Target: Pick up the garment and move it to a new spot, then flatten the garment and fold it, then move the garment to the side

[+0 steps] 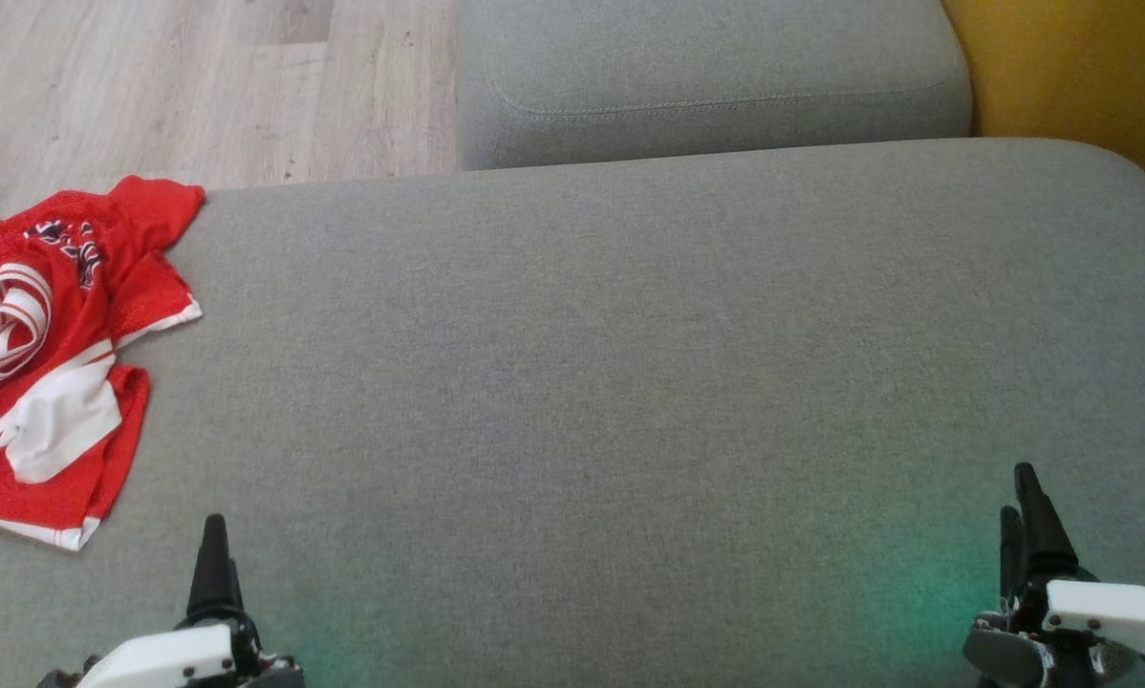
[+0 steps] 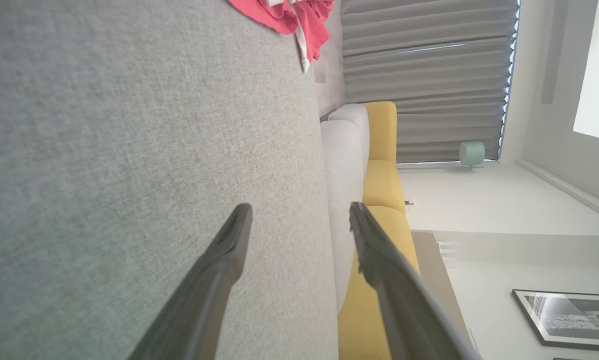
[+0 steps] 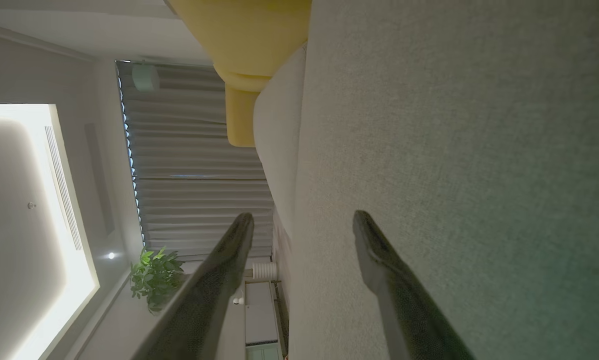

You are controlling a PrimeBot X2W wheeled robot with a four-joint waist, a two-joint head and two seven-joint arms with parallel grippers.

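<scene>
Grey woven upholstery makes up the work surface: 1 broad sofa seat (image 1: 630,382), with 1 smaller grey cushion (image 1: 716,76) beyond its far edge, pale wooden floor (image 1: 152,86) off the far left corner and yellow upholstery (image 1: 1079,67) off the far right. 1 garment (image 1: 56,363), a red mesh jersey with white panels and striped trim, lies crumpled at the seat's left edge, and part of it seems to hang over that edge. It looks light, limp and loosely bunched, so it should lift easily but sag and open unevenly. A raised fold, or the trimmed hem nearest the seat's middle, seems the likeliest place to pinch. 2 grippers hover at the near edge, well apart from the cloth: the left gripper (image 2: 299,207) near the left corner and the right gripper (image 3: 303,215) near the right, each with its jaws spread wide and holding nothing.
</scene>
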